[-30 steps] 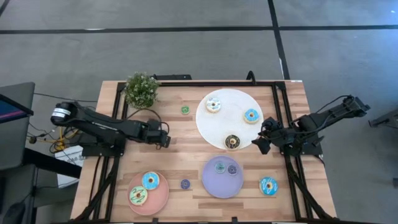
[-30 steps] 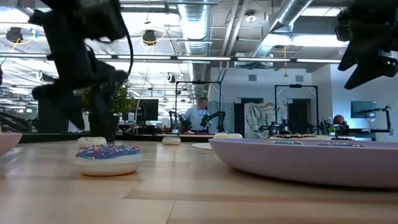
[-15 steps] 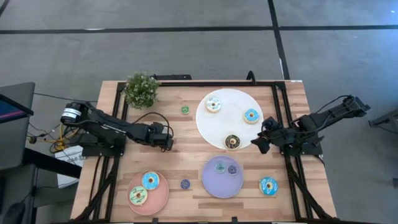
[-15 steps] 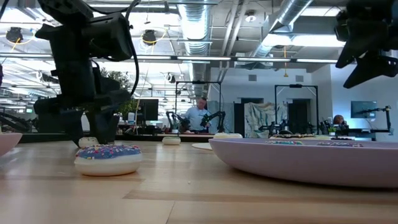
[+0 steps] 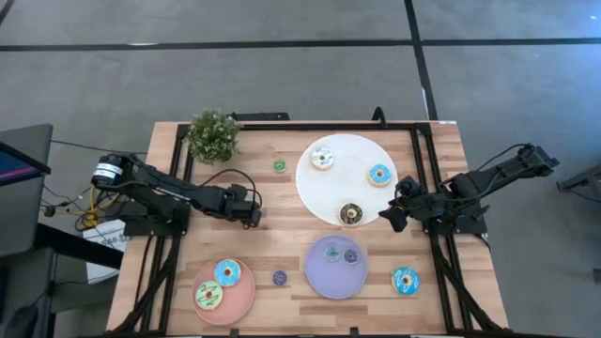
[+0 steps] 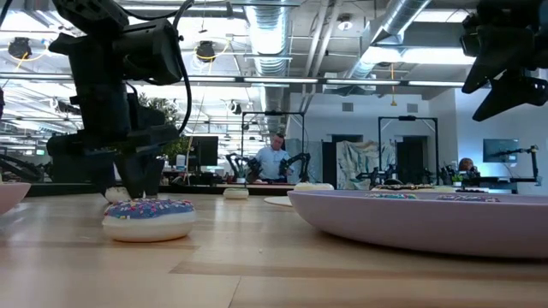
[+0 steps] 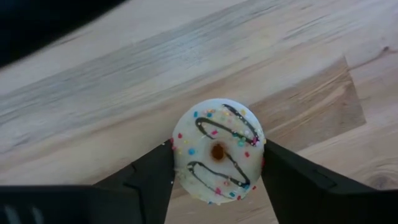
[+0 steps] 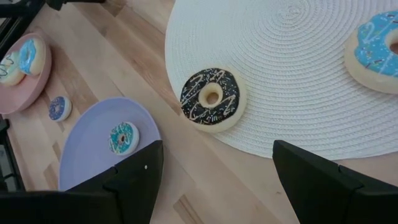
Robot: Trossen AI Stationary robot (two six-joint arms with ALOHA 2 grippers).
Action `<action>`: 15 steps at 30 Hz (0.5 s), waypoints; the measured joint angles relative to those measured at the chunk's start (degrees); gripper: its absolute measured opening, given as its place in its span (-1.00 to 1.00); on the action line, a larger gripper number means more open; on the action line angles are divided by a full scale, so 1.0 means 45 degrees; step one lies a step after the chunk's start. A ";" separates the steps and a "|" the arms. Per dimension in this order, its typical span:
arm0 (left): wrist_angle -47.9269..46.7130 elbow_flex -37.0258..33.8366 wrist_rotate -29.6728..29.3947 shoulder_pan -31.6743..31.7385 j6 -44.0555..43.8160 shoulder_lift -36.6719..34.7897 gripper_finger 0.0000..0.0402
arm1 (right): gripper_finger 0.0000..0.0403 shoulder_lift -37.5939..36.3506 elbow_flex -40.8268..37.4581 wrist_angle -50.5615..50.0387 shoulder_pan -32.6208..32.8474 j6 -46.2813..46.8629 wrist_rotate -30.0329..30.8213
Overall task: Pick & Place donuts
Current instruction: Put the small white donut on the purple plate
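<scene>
Left wrist view: a white donut (image 7: 217, 151) with dark drizzle lies flat on the bare wood, exactly between the two fingers (image 7: 152, 177) of the left gripper (image 7: 217, 180).
Jaws, left: both fingers are beside the sides of the donut, apart and about to clamp; if they already press it I cannot tell.
Axis: the donut is round, so no side is longer; in my judgement only the centering matters, and it looks good.
Place: the left gripper (image 5: 252, 212) is on the left half of the table (image 5: 282, 202), near the middle of its depth, between the plant (image 5: 213, 134) and the pink plate (image 5: 225, 302).
Jaws, right: wide apart and empty; the right gripper (image 5: 392, 215) hangs at the right edge of the white mat (image 5: 349, 183).
Nearer arm: the left one.
Count, large donuts: three on the white mat, two on the pink plate, one near the front right corner (image 5: 406, 280); six.
Count, small donuts: two on the purple plate (image 5: 319, 274), one purple (image 5: 280, 278) by the front edge, one green (image 5: 279, 166) left of the mat, one white at the left gripper; five.
Plates: two.
</scene>
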 joint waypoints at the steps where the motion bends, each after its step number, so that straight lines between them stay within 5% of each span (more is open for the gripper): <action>1: 0.0003 0.0000 0.0009 0.0000 0.0000 0.0000 0.03 | 0.45 -0.0003 0.0000 -0.0002 0.0000 -0.0005 0.0000; 15: 0.0022 0.0261 0.0108 -0.0102 -0.0442 -0.0102 -0.04 | 0.45 -0.0003 0.0000 -0.0005 0.0000 0.0000 -0.0002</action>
